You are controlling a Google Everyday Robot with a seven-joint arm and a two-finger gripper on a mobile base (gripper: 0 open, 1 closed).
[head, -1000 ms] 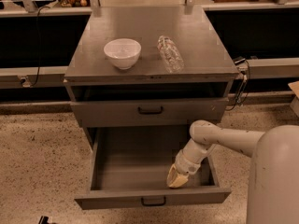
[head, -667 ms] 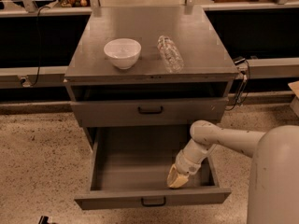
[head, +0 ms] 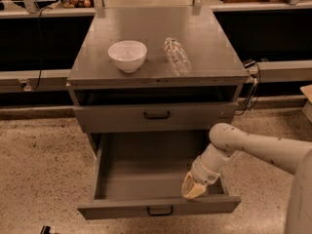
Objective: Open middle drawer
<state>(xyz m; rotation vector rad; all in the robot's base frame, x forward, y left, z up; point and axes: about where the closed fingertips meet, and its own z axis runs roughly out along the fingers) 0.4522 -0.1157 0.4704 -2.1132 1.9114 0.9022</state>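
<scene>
The middle drawer [head: 117, 209] is pulled well out, its bare grey tray on show. The gripper [head: 193, 189] is down inside it at the front right corner, just behind the drawer front; it is clenched. The drawer above [head: 112, 117] sits closed. Up on the surface [head: 209, 38], a white bowl [head: 127, 55] and a clear plastic bottle [head: 177, 56] lying on its side.

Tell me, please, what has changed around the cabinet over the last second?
Only the gripper has moved, a little up and to the right. The gripper is inside the pulled-out middle drawer, near its right front corner. The drawer is out as far as it was, and the white bowl and the clear bottle on the cabinet top have not moved.
</scene>
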